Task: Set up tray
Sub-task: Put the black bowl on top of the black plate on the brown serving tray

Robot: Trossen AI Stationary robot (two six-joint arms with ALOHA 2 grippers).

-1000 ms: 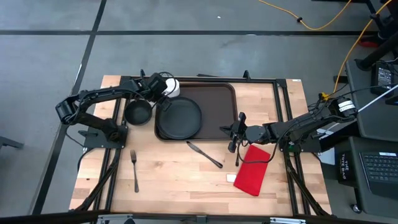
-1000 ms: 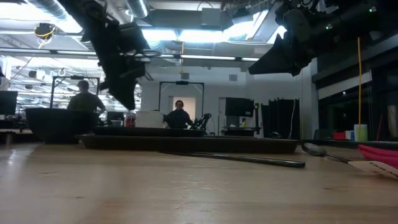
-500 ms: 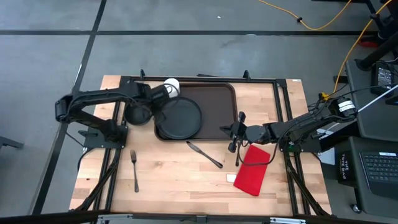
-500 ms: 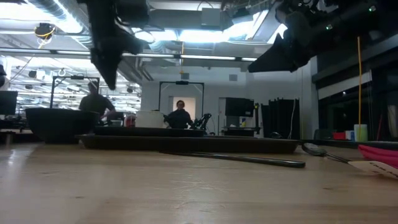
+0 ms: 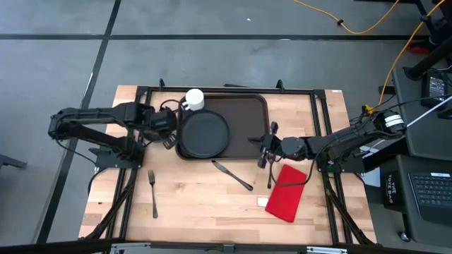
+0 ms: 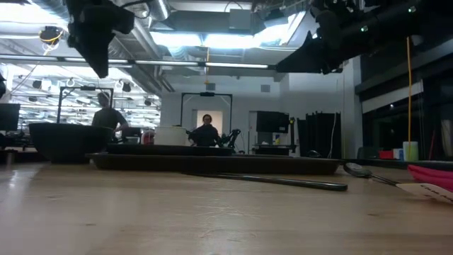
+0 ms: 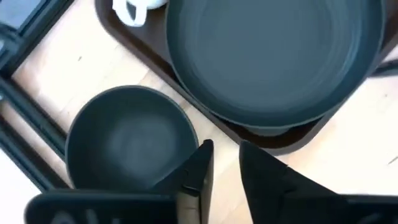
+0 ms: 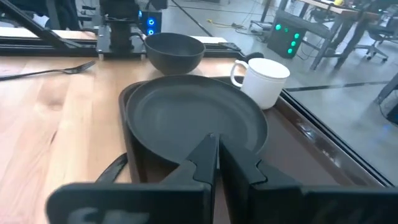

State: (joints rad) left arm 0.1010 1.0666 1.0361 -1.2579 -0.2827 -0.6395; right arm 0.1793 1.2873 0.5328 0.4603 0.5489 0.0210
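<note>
Risk first, as I read it: my left gripper (image 5: 168, 138) hangs over the bowl (image 5: 157, 128), just off the tray's left edge, and a careless descent could clip the bowl's rim and shove it against the tray (image 5: 244, 116), or tip it. Its fingers (image 7: 198, 168) stand slightly apart with nothing between them. My right gripper (image 5: 263, 156) has its fingers pressed together and empty, over the tray near its front right corner; if I swing it carelessly it could nudge the tray or sweep the knife (image 5: 232, 175) lying on the worktop nearby.

That tray sits at the back of the worktop, roughly centred, with the black plate (image 5: 205, 133) on its left half and the white mug (image 5: 194, 99) at its back left corner. So it lies partly under my right gripper, bowl side to the left. Fork (image 5: 152, 192) and red napkin (image 5: 285, 195) lie toward the front edge, apart from both grippers.
</note>
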